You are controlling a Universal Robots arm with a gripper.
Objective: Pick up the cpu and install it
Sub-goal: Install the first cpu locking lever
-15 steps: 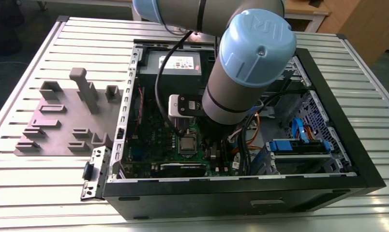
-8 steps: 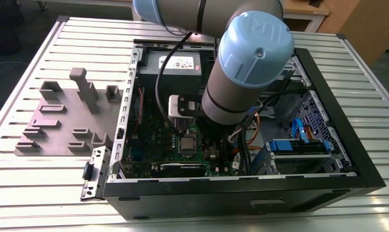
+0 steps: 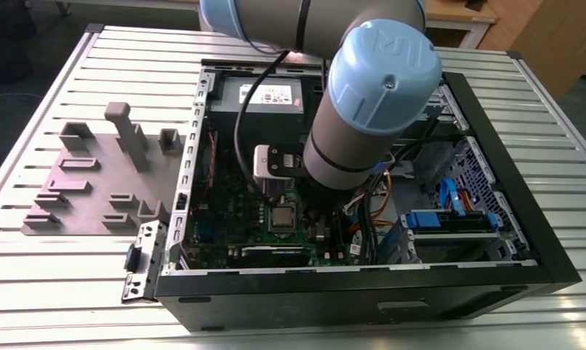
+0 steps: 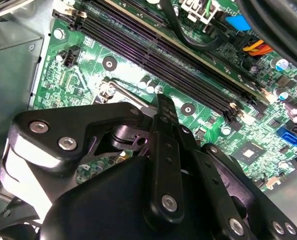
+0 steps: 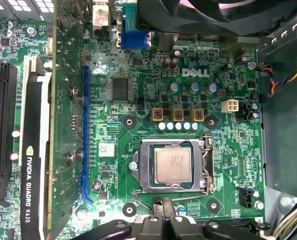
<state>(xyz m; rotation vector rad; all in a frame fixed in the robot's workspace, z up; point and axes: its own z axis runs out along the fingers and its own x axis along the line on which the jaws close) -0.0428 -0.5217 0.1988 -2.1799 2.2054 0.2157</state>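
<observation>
While the arm (image 3: 371,109) reached down into the open computer case (image 3: 371,295), the hand (image 5: 162,205) was closed, its two fingers pressed together with nothing between them. In the first wrist view the cpu (image 5: 173,165) lay flat just beyond the fingertips. It sat inside the metal socket frame (image 5: 147,167) of the green board (image 5: 233,145), with its silvery top bare. The hand was not holding it, and a strip of frame lay between the tips and the chip. The tips stood over the nearest edge of that frame; whether they touched it could not be told.

Farther from the hand, past the cpu, a row of three small square parts (image 5: 178,115) sat on the board. Off to one side of the hand ran a long blue slot (image 5: 86,135), with a black graphics card (image 5: 33,165) beyond it. In the second wrist view, long dark memory slots (image 4: 178,55) crossed the board ahead of the closed fingers.

The case lay on a slatted metal worktop (image 3: 60,292). A grey fixture plate (image 3: 89,189) with raised blocks rested outside the case, well apart from the hand, on the exterior view's left.
</observation>
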